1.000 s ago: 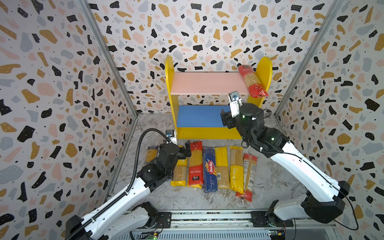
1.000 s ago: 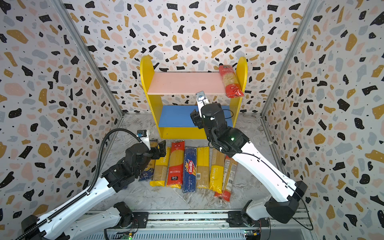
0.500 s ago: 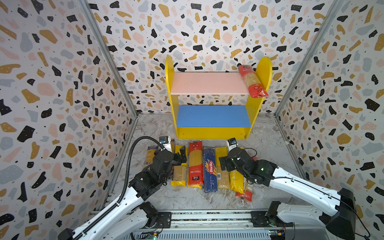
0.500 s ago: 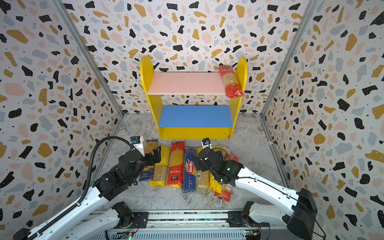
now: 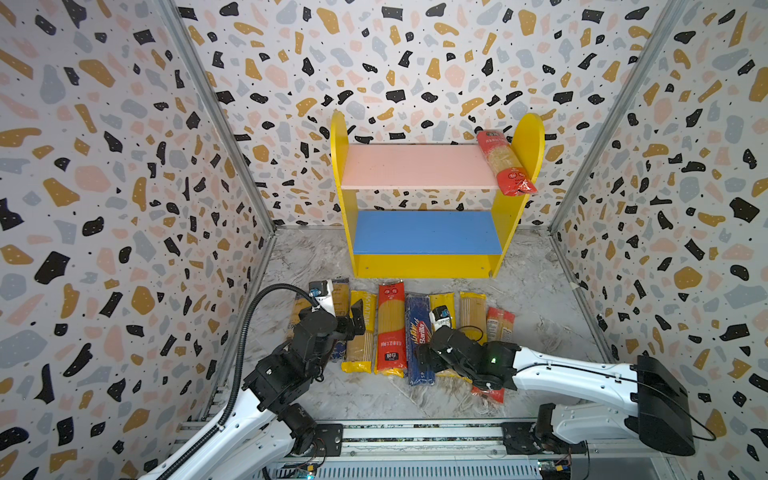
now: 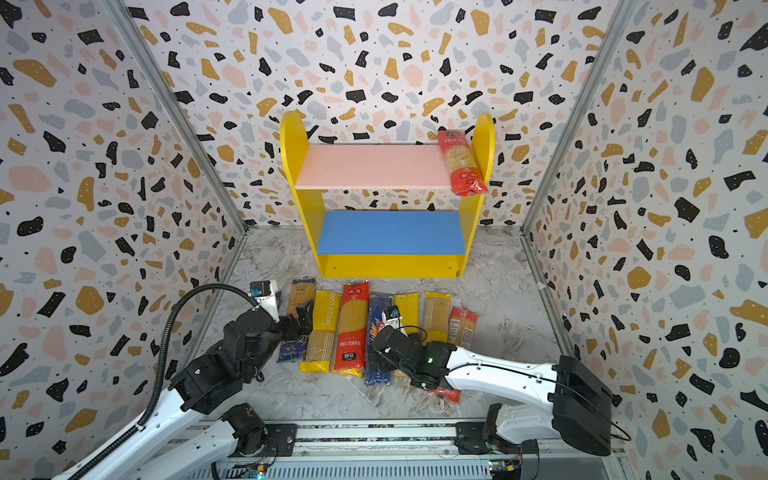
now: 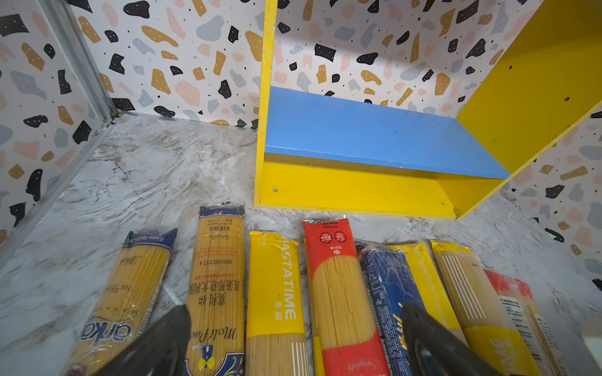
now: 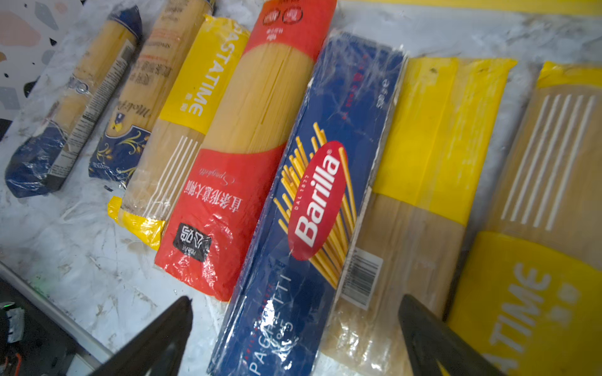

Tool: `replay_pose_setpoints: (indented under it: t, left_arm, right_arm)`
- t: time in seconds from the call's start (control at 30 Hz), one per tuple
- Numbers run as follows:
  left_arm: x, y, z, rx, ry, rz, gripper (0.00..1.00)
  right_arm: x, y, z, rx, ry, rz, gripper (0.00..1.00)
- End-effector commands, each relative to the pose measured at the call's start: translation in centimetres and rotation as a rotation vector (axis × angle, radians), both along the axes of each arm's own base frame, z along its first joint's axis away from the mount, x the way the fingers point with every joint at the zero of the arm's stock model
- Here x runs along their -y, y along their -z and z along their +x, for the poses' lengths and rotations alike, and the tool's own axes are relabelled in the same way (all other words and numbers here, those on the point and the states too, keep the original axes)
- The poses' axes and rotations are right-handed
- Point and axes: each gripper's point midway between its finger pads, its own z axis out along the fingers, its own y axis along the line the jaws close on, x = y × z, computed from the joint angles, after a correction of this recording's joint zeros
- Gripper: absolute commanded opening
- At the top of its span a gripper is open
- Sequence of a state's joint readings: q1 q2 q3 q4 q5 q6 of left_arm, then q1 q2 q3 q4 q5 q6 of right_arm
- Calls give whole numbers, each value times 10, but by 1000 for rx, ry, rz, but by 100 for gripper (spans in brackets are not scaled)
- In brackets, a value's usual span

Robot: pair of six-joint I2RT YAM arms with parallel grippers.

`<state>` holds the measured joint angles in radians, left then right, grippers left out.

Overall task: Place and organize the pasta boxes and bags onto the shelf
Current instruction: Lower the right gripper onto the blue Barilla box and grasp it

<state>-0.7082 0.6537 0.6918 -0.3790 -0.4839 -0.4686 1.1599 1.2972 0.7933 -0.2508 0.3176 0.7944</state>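
Yellow-painted board is forming the rounded-top sides and base of the shelf (image 5: pixel 428 266), which is standing against the terrazzo-patterned back wall (image 5: pixel 415 62) on a marble-look floor (image 5: pixel 536 299); its pink upper board (image 5: pixel 415 166) and blue lower board (image 5: pixel 424 232) are showing flat, matt faces. A red shelf packet (image 5: pixel 505 166) of crinkled plastic with a clear window is lying at the right end of the pink board, leaning against the right side panel and overhanging the front edge. Other long, narrow spaghetti packets are lying side by side in a row on the floor just in front of the shelf, among them a yellow PASTATIME packet (image 7: pixel 277 283), a red floor packet (image 7: pixel 338 293) with straight strands showing through its window, and a glossy dark blue Barilla packet (image 8: pixel 319 195) wrapped in wrinkled film. The left gripper (image 7: pixel 293 322) is hanging low over the left part of the row with its dark, tapered jaws spread wide and grasping nothing. The right gripper (image 8: pixel 296 302) is reaching low over the near end of the Barilla packet, its jaws likewise spread wide to either side of that packet and its clear-windowed neighbour, gripping nothing; whether they are touching the film cannot be told
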Motion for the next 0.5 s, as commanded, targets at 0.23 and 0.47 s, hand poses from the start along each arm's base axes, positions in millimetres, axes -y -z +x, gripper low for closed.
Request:
replay_pose_setpoints:
  t: [0.23,0.47]
  left_arm:
    - [-5,7,-6,-9,7,39,99]
    - [4,3,-7,0,66,46,100]
  right_arm:
    - [-20,38,-8,-97,31,-31,100]
    - [-28,64,-9,-143,21,-102,98]
